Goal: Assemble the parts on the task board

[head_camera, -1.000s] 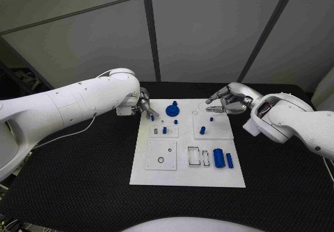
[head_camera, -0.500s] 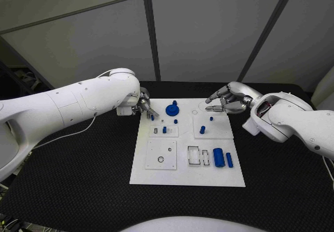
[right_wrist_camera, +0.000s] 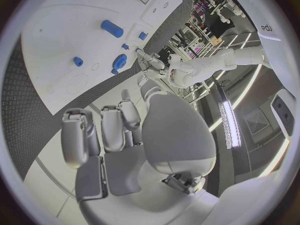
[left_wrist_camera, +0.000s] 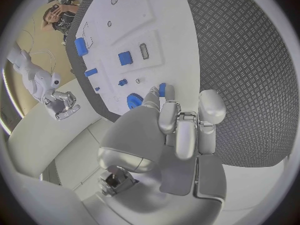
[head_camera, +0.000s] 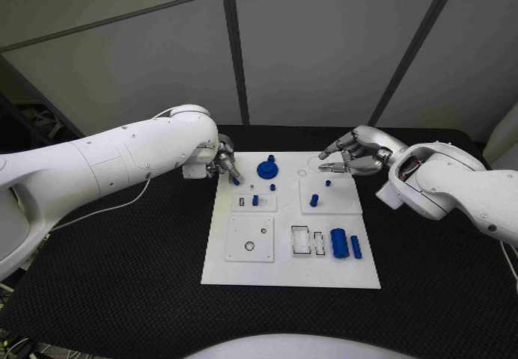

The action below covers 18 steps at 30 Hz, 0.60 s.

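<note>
The left hand (head_camera: 224,165) hangs over the far left corner of the task board (head_camera: 270,273), fingers curled together, pinching a small blue peg (head_camera: 234,180) between its fingertips; in the left wrist view the peg (left_wrist_camera: 162,89) pokes out past the fingers (left_wrist_camera: 178,122) toward the board. In the head view its long axis runs roughly up and down, tilted a little.

Just right of it, at the board's far edge, stands a blue gear-like part (head_camera: 266,169) with a knob on top, close beside the held peg but apart from it. Nearer the robot, a short blue peg (head_camera: 254,200) stands upright in a small raised plate, and another blue peg (head_camera: 314,200) stands on the plate to its right. Toward the near right of the board lie a thick blue cylinder (head_camera: 339,244) and a slimmer blue bar (head_camera: 356,247), side by side, both lengthwise away from the robot, beside two empty slots.

The right hand (head_camera: 346,159) hovers over the far right corner of the board, fingers loosely bent and apart, nothing in them.
</note>
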Each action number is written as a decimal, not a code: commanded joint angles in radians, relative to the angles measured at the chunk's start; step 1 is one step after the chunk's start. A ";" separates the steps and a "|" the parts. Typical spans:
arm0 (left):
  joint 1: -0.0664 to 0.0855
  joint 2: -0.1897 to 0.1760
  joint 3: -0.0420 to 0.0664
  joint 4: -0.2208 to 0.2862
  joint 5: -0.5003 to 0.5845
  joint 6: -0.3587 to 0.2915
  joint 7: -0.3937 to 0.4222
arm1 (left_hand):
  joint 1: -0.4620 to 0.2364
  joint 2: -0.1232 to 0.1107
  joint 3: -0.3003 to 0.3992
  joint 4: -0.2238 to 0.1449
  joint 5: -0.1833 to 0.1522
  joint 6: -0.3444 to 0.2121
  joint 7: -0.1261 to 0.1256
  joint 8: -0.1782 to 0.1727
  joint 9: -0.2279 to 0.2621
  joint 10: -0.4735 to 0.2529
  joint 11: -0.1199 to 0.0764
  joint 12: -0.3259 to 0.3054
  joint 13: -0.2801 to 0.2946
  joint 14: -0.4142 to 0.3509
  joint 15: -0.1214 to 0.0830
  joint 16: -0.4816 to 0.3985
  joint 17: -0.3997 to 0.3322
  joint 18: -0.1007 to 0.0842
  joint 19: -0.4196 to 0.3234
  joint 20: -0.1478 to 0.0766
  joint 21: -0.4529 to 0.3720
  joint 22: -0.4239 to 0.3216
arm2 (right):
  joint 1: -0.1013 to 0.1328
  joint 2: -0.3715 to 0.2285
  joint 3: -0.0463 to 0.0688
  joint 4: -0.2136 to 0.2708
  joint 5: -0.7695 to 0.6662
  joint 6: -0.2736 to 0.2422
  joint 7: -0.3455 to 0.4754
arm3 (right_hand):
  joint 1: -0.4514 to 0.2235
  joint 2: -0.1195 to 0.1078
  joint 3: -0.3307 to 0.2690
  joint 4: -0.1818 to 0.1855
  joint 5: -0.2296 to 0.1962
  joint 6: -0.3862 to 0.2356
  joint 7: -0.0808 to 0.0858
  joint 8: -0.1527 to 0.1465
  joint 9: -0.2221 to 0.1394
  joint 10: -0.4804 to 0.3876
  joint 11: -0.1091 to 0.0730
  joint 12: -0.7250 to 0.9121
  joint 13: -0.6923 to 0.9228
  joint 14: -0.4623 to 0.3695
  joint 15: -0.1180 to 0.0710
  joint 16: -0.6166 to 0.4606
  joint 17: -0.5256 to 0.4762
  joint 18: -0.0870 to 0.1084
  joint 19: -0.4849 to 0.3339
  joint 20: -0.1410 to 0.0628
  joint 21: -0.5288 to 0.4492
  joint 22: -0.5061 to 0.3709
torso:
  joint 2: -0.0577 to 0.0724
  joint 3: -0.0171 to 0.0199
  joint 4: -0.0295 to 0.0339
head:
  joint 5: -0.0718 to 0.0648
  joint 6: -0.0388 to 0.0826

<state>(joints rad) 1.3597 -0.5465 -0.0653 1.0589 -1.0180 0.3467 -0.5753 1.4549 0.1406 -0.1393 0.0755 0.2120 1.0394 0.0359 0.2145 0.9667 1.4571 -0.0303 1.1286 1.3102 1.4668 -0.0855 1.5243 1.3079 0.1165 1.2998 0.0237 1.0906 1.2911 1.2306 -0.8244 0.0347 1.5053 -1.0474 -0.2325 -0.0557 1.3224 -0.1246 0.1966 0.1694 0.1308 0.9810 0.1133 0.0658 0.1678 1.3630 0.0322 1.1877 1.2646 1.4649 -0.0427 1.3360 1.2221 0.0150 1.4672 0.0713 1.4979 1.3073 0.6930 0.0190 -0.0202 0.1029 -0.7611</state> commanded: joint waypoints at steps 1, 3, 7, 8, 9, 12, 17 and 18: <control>0.000 -0.002 0.000 0.005 0.046 -0.009 0.019 | 0.104 0.074 0.033 -0.026 -0.030 -0.003 0.007 -0.010 0.004 0.007 0.003 -0.007 0.110 0.062 0.004 -0.006 0.126 -0.005 -0.006 0.006 -0.004 0.002 | 0.002 0.000 0.000 0.001 -0.002 0.005 0.008 | -0.002 0.009 0.000 0.006 0.002 0.006 0.000 0.002 0.002 0.003 -0.002 0.006 0.002 0.031 -0.003 -0.003 0.001 0.008 0.051 -0.006 -0.003 0.178 | -0.001 -0.0001 -0.0002 | 0.000 -0.003; 0.000 -0.006 0.000 0.007 0.057 -0.012 0.021 | 0.101 0.070 0.048 -0.038 -0.033 -0.001 0.008 -0.015 0.005 0.007 0.004 -0.010 0.111 0.062 0.006 -0.005 0.128 -0.005 -0.006 0.008 -0.004 0.003 | 0.002 0.000 0.000 0.001 -0.002 0.005 0.008 | -0.002 0.009 0.000 0.006 0.002 0.006 0.000 0.002 0.002 0.003 -0.002 0.006 0.002 0.031 -0.003 -0.003 0.001 0.008 0.051 -0.006 -0.003 0.178 | -0.001 -0.0002 0.0001 | 0.000 -0.004; 0.000 -0.019 0.000 0.018 0.081 -0.026 0.024 | 0.074 0.060 0.092 -0.064 -0.033 0.006 0.009 -0.027 0.009 0.011 0.007 -0.012 0.115 0.062 0.009 -0.006 0.128 -0.005 -0.006 0.011 -0.003 0.007 | 0.002 0.000 0.000 0.000 -0.002 0.005 0.008 | -0.002 0.009 0.000 0.006 0.002 0.006 0.000 0.002 0.002 0.003 -0.002 0.006 0.002 0.031 -0.003 -0.003 0.001 0.008 0.051 -0.006 -0.003 0.178 | -0.001 -0.0001 0.0007 | 0.001 -0.004; 0.000 -0.024 0.000 0.024 0.088 -0.030 0.025 | 0.073 0.060 0.093 -0.064 -0.033 0.006 0.009 -0.027 0.009 0.011 0.007 -0.012 0.115 0.062 0.009 -0.006 0.128 -0.005 -0.006 0.011 -0.003 0.007 | 0.002 0.000 0.000 0.000 -0.002 0.005 0.008 | -0.002 0.009 0.000 0.006 0.002 0.006 0.000 0.002 0.002 0.003 -0.002 0.006 0.002 0.031 -0.003 -0.003 0.001 0.008 0.051 -0.006 -0.003 0.178 | -0.001 -0.0002 0.0009 | 0.000 -0.005; 0.000 -0.030 0.000 0.030 0.095 -0.035 0.025 | 0.060 0.056 0.113 -0.075 -0.032 0.010 0.010 -0.030 0.013 0.013 0.007 -0.011 0.118 0.063 0.007 -0.005 0.131 -0.006 -0.005 0.013 -0.003 0.009 | 0.002 0.000 0.000 0.000 -0.002 0.005 0.009 | -0.002 0.009 0.000 0.006 0.002 0.006 0.000 0.002 0.002 0.003 -0.002 0.006 0.002 0.031 -0.003 -0.003 0.001 0.008 0.051 -0.006 -0.003 0.178 | -0.001 -0.0002 0.0009 | 0.001 -0.005; 0.001 -0.057 0.002 0.058 0.116 -0.055 0.023 | 0.021 0.042 0.162 -0.099 -0.031 0.017 0.010 -0.039 0.022 0.017 0.007 -0.012 0.123 0.065 0.007 -0.005 0.134 -0.005 -0.003 0.013 -0.001 0.013 | 0.002 -0.001 0.000 0.001 -0.002 0.006 0.008 | -0.002 0.009 0.000 0.006 0.002 0.006 0.000 0.002 0.002 0.003 -0.002 0.006 0.002 0.031 -0.003 -0.003 0.001 0.008 0.051 -0.006 -0.003 0.178 | -0.001 0.0001 0.0019 | 0.002 -0.006; 0.001 -0.111 0.006 0.128 0.141 -0.111 0.013 | -0.063 0.014 0.269 -0.145 -0.031 0.029 0.008 -0.054 0.044 0.026 0.005 -0.009 0.135 0.068 0.006 -0.004 0.141 -0.006 0.004 0.012 0.004 0.021 | 0.002 -0.004 0.000 0.001 -0.002 0.006 0.008 | -0.002 0.009 0.000 0.006 0.002 0.006 0.000 0.002 0.002 0.003 -0.002 0.006 0.002 0.031 -0.003 -0.003 0.001 0.008 0.051 -0.006 -0.003 0.178 | -0.003 0.0005 0.0032 | 0.003 -0.008; 0.001 -0.120 0.007 0.142 0.143 -0.122 0.011 | -0.082 0.007 0.294 -0.155 -0.031 0.032 0.008 -0.057 0.049 0.028 0.005 -0.008 0.138 0.068 0.005 -0.003 0.142 -0.007 0.006 0.011 0.006 0.023 | 0.002 -0.004 0.000 0.002 -0.002 0.006 0.008 | -0.002 0.009 0.000 0.006 0.002 0.006 0.000 0.002 0.002 0.003 -0.002 0.006 0.002 0.031 -0.003 -0.003 0.001 0.008 0.051 -0.006 -0.003 0.178 | -0.003 0.0006 0.0045 | 0.003 -0.010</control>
<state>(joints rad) 1.3588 -0.6619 -0.0601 1.1871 -0.9163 0.2875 -0.5635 1.3966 0.1612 -0.0352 0.1052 0.1771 1.0615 0.0487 0.1631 1.0148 1.4602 -0.0260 1.1134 1.3076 1.4672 -0.0851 1.5243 1.3078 0.1164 1.2975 0.0344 1.0914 1.3081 1.2305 -0.8278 0.0346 1.5051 -1.0474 -0.2318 -0.0557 1.3224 -0.1246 0.1966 0.1694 0.1308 0.9809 0.1133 0.0658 0.1685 1.3630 0.0322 1.1877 1.2646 1.4649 -0.0427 1.3360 1.2221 0.0151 1.4672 0.0713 1.4979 1.3073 0.6911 0.0190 -0.0178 0.1054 -0.7689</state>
